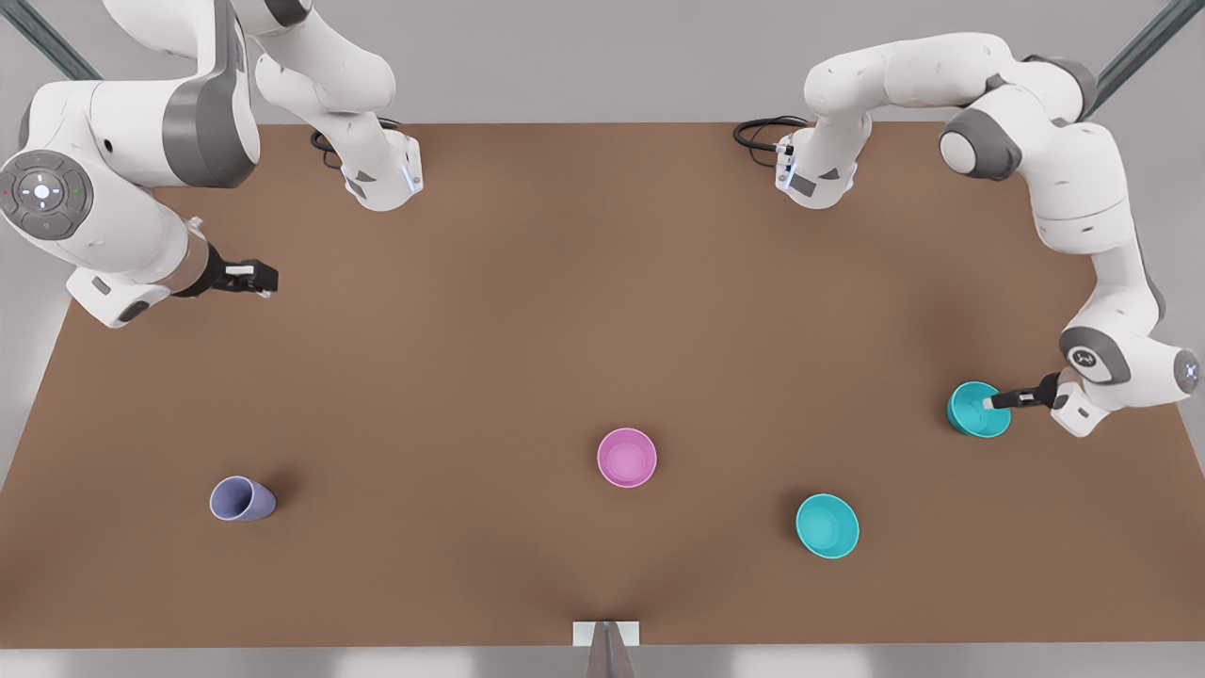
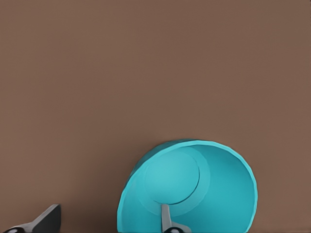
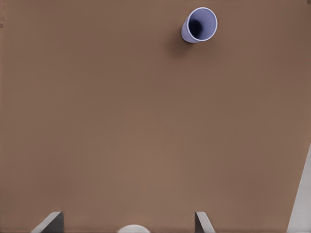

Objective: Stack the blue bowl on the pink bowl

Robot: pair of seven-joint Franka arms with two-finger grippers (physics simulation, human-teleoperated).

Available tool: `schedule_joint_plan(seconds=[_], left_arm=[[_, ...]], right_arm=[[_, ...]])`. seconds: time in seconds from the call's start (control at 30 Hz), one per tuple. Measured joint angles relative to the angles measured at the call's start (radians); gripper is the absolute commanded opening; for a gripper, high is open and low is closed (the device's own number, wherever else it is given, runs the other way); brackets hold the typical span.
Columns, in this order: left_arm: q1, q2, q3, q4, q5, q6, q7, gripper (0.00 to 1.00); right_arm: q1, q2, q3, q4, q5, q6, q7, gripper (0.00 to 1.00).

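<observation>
The blue bowl [image 1: 972, 414] stands on the brown table at the front view's right, and the left wrist view sees it close up [image 2: 204, 179]. My left gripper [image 1: 988, 403] is open at its rim [image 2: 107, 225]. One finger [image 2: 166, 218] reaches inside the bowl and the other finger [image 2: 46, 221] stays outside its wall. The pink bowl [image 1: 627, 458] sits alone near the table's middle front, well away from both grippers. My right gripper [image 1: 264, 280] waits open over the front view's left side [image 3: 126, 224], with nothing between its fingers.
A lighter turquoise bowl [image 1: 827, 525] stands between the pink and blue bowls, nearer the front edge. A lavender cup [image 1: 243, 499] stands upright at the front left, seen also in the right wrist view [image 3: 199, 24]. Both arm bases stand at the table's [image 1: 527, 311] far edge.
</observation>
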Motion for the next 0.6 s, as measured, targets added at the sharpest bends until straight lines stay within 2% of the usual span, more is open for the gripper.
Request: schedule_joint_plan(seconds=[0.03, 0.07, 0.1, 0.2, 0.43, 0.53, 0.6], left_arm=[[-0.001, 0.002, -0.007, 0.0, -0.005, 0.002, 0.013, 0.87], [-0.001, 0.003, -0.011, 0.0, -0.009, 0.004, 0.026, 0.69], [-0.001, 0.004, -0.013, 0.0, -0.012, 0.004, 0.037, 0.43], [-0.003, 0.0, -0.016, 0.0, -0.018, -0.003, 0.068, 0.21], [-0.011, -0.014, -0.017, 0.004, -0.022, -0.01, 0.117, 0.21], [-0.157, -0.115, -0.019, 0.024, 0.017, -0.036, 0.098, 0.21], [-0.292, -0.118, -0.038, 0.137, 0.057, -0.093, 0.059, 0.21]], right_arm=[[0.0, -0.001, 0.001, 0.0, 0.0, -0.001, -0.006, 1.0], [0.001, 0.0, 0.001, 0.0, 0.0, -0.001, -0.011, 1.0], [0.003, 0.0, 0.001, 0.0, 0.0, -0.001, -0.016, 1.0], [0.004, 0.003, 0.0, -0.001, 0.0, -0.002, -0.03, 1.0], [0.005, 0.002, -0.004, -0.004, 0.0, -0.004, -0.055, 1.0], [0.006, -0.01, -0.004, -0.025, 0.0, 0.001, -0.063, 1.0], [0.006, -0.011, -0.004, -0.028, -0.001, 0.005, -0.067, 1.0]])
